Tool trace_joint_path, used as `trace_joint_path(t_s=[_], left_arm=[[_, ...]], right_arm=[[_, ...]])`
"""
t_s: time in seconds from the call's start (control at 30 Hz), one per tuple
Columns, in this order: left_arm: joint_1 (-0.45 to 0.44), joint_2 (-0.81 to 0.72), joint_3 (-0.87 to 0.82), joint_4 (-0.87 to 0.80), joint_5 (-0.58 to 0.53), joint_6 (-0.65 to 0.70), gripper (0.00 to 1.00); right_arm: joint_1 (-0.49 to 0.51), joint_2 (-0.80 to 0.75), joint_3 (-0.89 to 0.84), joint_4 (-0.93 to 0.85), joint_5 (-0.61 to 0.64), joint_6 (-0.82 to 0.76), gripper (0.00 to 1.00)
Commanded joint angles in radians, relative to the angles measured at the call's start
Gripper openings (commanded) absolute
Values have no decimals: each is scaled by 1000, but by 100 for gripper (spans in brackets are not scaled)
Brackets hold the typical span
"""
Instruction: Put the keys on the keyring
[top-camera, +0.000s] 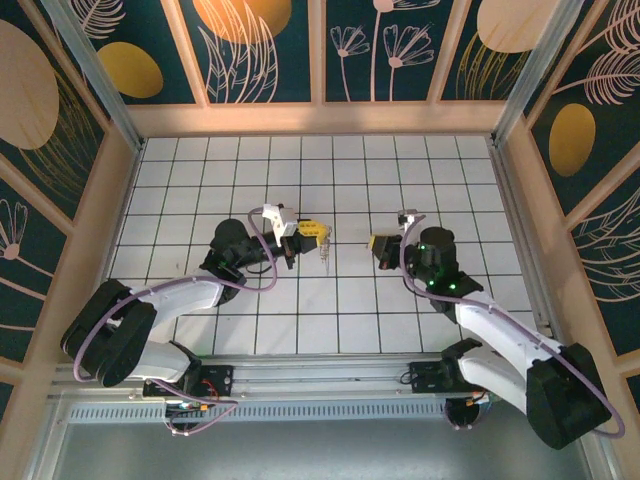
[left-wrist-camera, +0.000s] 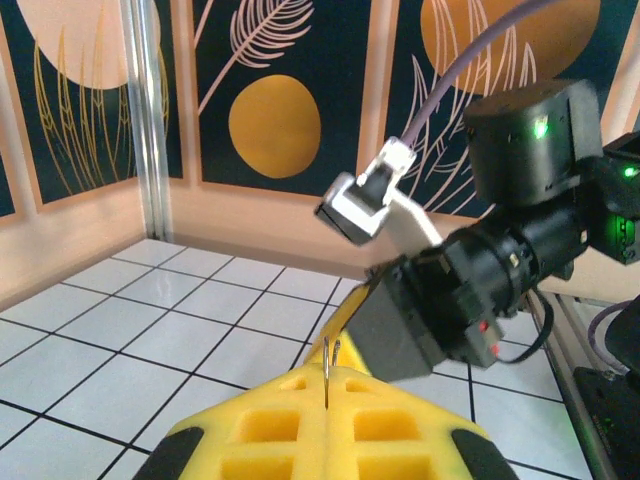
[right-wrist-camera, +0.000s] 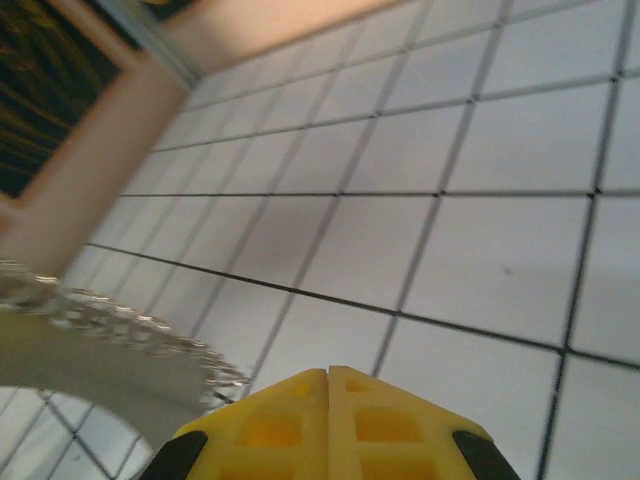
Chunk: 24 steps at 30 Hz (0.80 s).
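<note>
- Clenched tight at the middle of the top view, just left of centre: left gripper, its yellow fingers pressed flat together along the bottom edge of the left wrist view and grasping the keyring.
- Spread under everything: white tiled table, walled by dark panels printed with gold discs and pale leaves.
- Rising from the lower left corner of the top view: left arm, bent sharply at the elbow, forearm running right and slightly up, wrist levelled toward the centre.
- Coming in from the lower right corner: right arm, forearm slanting up and left, green lights glowing on the wrist, wrist turned to face the other one.
- Facing the left one across a short stretch of tile, right of centre in the top view: right gripper. Closed flush at the bottom of the right wrist view, with nothing visible in the seam. Seen from the left wrist as a dark block right of centre, tilted down to the left.
- Blurred at the lower left of the right wrist view: bumpy silver strip, glittering along its upper edge. Cannot tell what it is attached to, nor whether it touches the fingers.
- Poking up as a thin wire sliver from the seam between the left fingertips: the keyring. In the top view, a pale thin line below and right of the left fingertips, between the two grippers and nearer the left.
</note>
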Motion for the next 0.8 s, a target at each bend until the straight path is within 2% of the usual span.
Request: trace_joint_path(t_s=[0.0, 0.3, 0.6, 0.77], left_arm=[[-3, -25, 45, -22, 18, 29, 0], [-4, -26, 78, -100, 37, 67, 0], [-45, -11, 132, -222, 28, 151, 0], [-52, 0, 145, -231, 24, 158, 0]], right_arm=[[-12, -29, 44, 71, -206, -72, 0], [-15, -70, 65, 200, -359, -68, 0], [-11, -65, 75, 295, -350, -20, 0], [20, -77, 74, 307, -283, -21, 0]])
